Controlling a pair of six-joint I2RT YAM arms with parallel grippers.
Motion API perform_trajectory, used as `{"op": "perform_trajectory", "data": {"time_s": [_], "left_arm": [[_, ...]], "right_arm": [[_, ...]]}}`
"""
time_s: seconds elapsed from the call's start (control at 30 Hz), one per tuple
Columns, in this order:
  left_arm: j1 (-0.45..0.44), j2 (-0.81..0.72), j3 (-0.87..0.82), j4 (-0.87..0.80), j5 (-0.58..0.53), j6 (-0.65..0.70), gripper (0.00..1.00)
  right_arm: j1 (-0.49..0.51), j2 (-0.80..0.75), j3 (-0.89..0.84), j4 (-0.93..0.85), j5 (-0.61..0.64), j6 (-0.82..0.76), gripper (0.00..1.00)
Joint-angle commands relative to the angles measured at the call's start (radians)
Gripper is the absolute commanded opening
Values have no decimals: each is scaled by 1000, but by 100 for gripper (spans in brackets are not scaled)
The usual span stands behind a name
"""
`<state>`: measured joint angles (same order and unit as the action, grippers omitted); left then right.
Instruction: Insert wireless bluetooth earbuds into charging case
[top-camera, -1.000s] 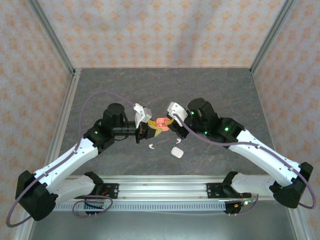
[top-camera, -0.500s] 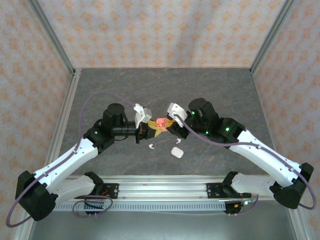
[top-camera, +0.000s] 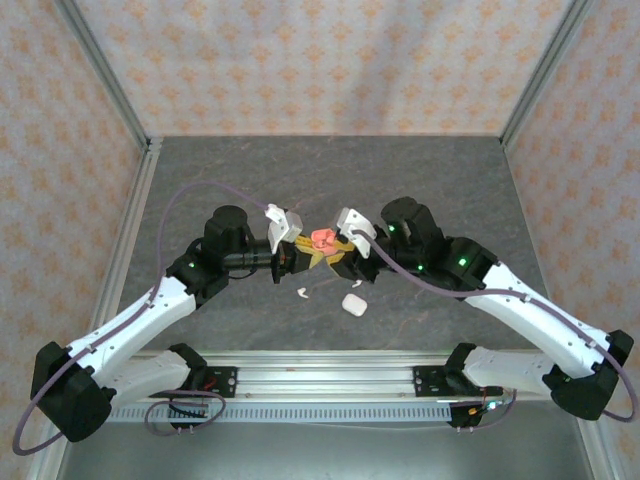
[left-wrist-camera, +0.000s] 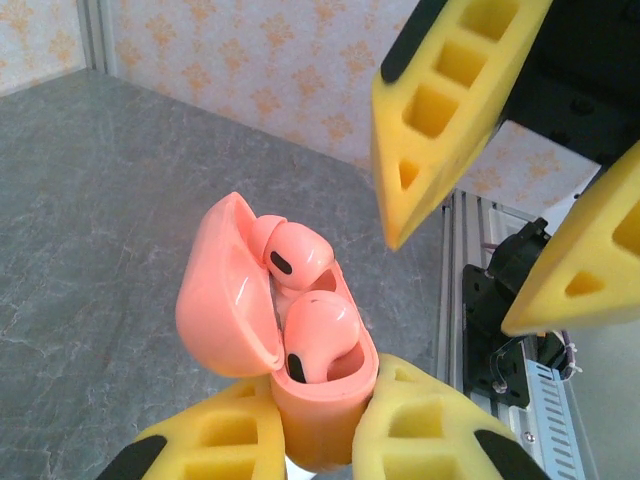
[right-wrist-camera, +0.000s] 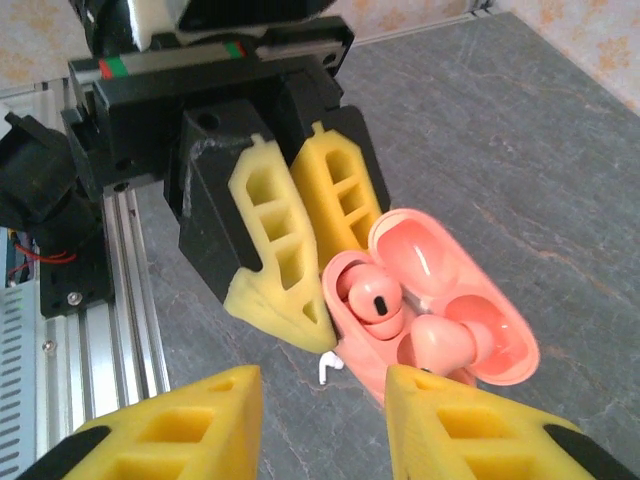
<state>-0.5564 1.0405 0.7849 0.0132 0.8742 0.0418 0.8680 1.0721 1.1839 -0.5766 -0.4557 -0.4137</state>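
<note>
At the left of the top view our left arm (top-camera: 150, 305) reaches toward the middle of the desk (top-camera: 250, 170). The left jaws are closed on the lower body of the coral-pink charging case (top-camera: 322, 238) and hold it up off the desk at the centre of the frame, its lid (left-wrist-camera: 225, 300) swung open. In the left wrist view the case sits at lower centre, pinched from both sides near its base, and two coral-pink earbuds (left-wrist-camera: 318, 335) lie in its wells. The upper one (left-wrist-camera: 290, 255) looks to us to ride a little high, though we cannot tell whether it is fully seated. Below the case in the top view a white earbud (top-camera: 300, 293) lies on the desk, with a white case (top-camera: 352, 304) just right of it. Further right, on our right arm (top-camera: 520, 300), the right jaws stand open and empty just beside the pink case. We judge the case light, rigid and glossy, so prone to slip or twist in a pinch. The hold low on the body suits it and leaves lid and hinge free. The earbuds are tiny, smooth and easily flicked away, so we would press gently on the rounded head, not the stem.
</note>
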Motion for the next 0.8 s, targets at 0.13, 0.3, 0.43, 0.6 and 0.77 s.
{"op": "perform_trajectory", "data": {"time_s": [0.13, 0.3, 0.43, 0.6, 0.77], "left_arm": [[-3, -25, 16, 40, -13, -8, 0], [-3, -32, 12, 38, -14, -8, 0], [-3, -34, 11, 40, -13, -9, 0], [-3, -37, 11, 37, -19, -11, 0], [-3, -41, 7, 36, -27, -12, 0]], "right_arm": [[-13, -35, 93, -27, 45, 91, 37], [-65, -26, 139, -35, -18, 195, 37], [-93, -5, 131, -29, -58, 280, 37], [-95, 32, 135, -32, 10, 409, 38], [-55, 75, 160, -61, 111, 510, 42]]}}
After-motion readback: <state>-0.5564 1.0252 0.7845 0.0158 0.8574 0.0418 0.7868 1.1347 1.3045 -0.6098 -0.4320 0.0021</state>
